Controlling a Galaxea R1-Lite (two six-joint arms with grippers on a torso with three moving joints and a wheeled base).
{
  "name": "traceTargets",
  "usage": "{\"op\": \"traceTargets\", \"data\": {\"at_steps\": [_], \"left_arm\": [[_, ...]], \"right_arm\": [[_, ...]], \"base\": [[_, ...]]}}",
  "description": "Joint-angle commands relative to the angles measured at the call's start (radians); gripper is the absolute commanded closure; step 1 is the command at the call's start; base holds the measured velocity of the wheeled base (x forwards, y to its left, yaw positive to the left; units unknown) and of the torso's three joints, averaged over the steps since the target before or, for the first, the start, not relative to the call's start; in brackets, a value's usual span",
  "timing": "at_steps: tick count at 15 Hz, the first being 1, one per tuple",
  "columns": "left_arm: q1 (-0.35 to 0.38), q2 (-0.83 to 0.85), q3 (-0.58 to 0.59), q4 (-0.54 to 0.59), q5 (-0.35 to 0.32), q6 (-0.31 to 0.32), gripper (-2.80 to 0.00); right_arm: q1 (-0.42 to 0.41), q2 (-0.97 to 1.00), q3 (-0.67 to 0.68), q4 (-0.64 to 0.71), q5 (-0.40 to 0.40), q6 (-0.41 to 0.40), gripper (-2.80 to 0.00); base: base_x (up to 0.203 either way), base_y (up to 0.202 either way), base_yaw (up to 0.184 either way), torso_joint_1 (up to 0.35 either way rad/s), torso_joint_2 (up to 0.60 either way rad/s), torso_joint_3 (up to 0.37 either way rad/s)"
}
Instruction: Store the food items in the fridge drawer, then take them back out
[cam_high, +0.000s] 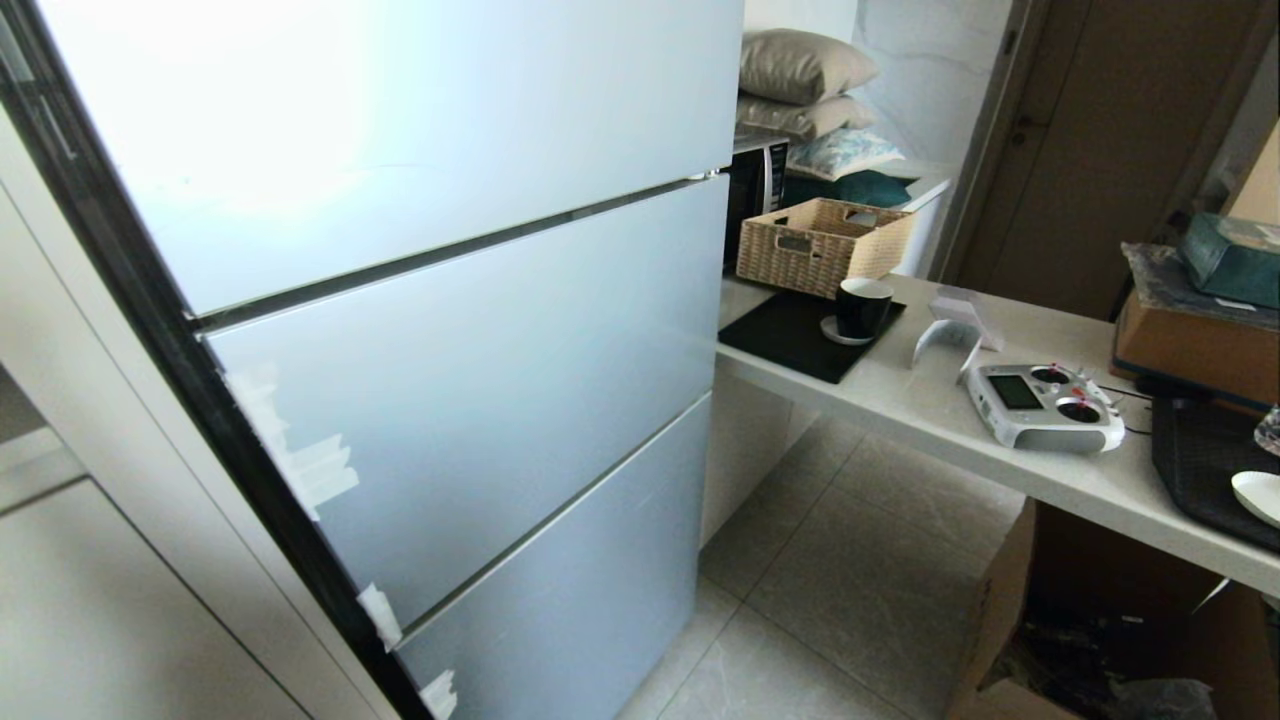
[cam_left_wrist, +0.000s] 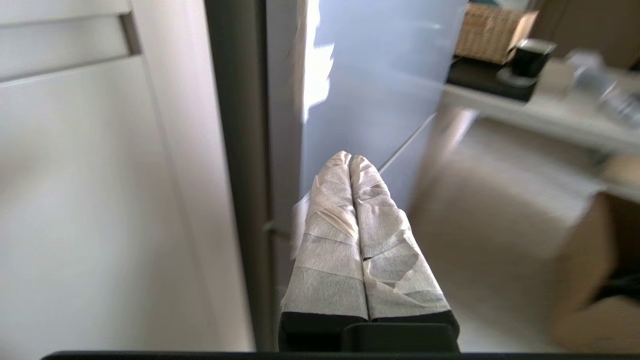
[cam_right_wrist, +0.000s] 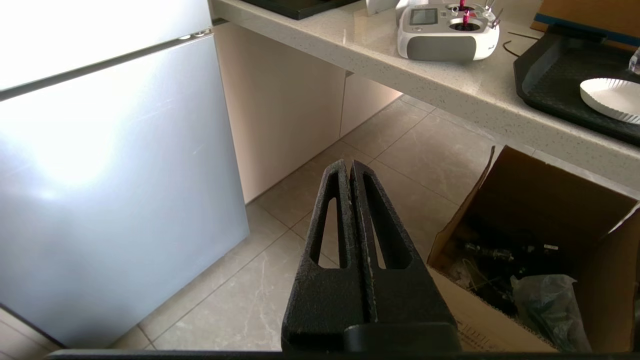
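Facing the closed fridge (cam_high: 450, 330), neither food items nor drawer show. Both the left gripper (cam_left_wrist: 350, 160) and right gripper (cam_right_wrist: 348, 165) hang empty, jaws pressed together. Doors look smooth and slippery; grip likely belongs at an edge seam.

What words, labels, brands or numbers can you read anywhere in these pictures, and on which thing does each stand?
None can be read.
Remote controller screen: too small to read.
Cardboard box flap: print cut off at the picture's edge, unreadable.
Fridge doors: no lettering shows.

closed fridge (cam_high: 450, 330) hides its drawers; counter (cam_left_wrist: 540, 112) blurred.
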Motion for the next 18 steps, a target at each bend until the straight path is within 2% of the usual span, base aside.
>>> {"op": "traceTargets", "data": {"at_steps": [1,3,6,13,15,18], "left_arm": [[-0.001,0.233,-0.068,-0.038,-0.007,-0.055,0.0],[-0.001,0.432,-0.124,-0.123,-0.011,-0.121,0.0],[0.0,0.669,-0.172,-0.302,0.031,-0.168,0.0],[0.0,1.063,-0.227,-0.633,0.132,-0.189,0.0],[0.0,1.141,-0.228,-0.736,0.183,-0.188,0.0],[0.0,1.212,-0.245,-0.807,0.222,-0.187,0.0]], "right_arm": [[0.001,0.0,0.001,0.001,-0.001,0.003,0.0],[0.001,0.001,0.002,0.002,-0.001,0.005,0.0],[0.0,0.001,0.001,0.0,-0.001,0.005,0.0],[0.0,0.001,0.002,0.0,-0.002,0.013,0.0],[0.001,0.001,0.0,0.0,-0.002,0.014,0.0],[0.001,0.001,0.0,0.0,-0.002,0.014,0.0]], "base": [[0.0,0.0,0.0,0.0,0.0,0.0],[0.0,0.0,0.0,0.0,0.0,0.0],[0.0,0.0,0.0,0.0,0.0,0.0],[0.0,0.0,0.0,0.0,0.0,0.0],[0.0,0.0,0.0,0.0,0.0,0.0],[0.0,0.0,0.0,0.0,0.0,0.0]]}}
